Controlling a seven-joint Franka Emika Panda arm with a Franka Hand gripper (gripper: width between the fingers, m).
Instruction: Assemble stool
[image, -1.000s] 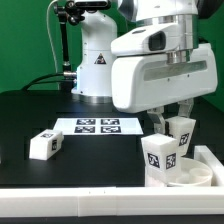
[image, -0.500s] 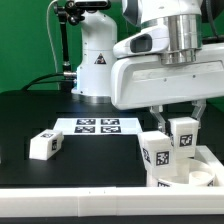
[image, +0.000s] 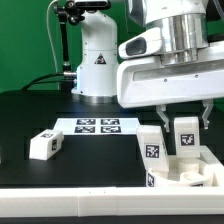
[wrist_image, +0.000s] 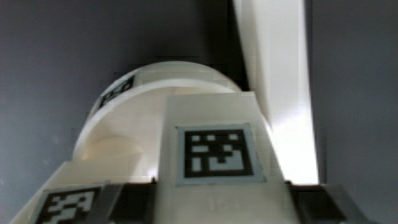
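My gripper (image: 185, 122) is shut on a white tagged block leg (image: 186, 141), which stands upright on the round white seat (image: 190, 178) at the exterior view's lower right. A second leg (image: 152, 150) stands on the seat just to its left. A third leg (image: 43, 144) lies loose on the black table at the left. In the wrist view the held leg (wrist_image: 217, 140) fills the middle between my dark fingers (wrist_image: 134, 206), with the seat's curved side (wrist_image: 164, 85) behind it and the second leg's tag (wrist_image: 68, 205) beside it.
The marker board (image: 98, 125) lies flat mid-table. A long white bar (wrist_image: 270, 50) runs along the table's edge beside the seat. The robot's white base (image: 95, 60) stands at the back.
The gripper and its held leg have shifted toward the exterior view's right and turned. The leg, tilted before, now stands upright, and the seat with the second leg has moved along with it.
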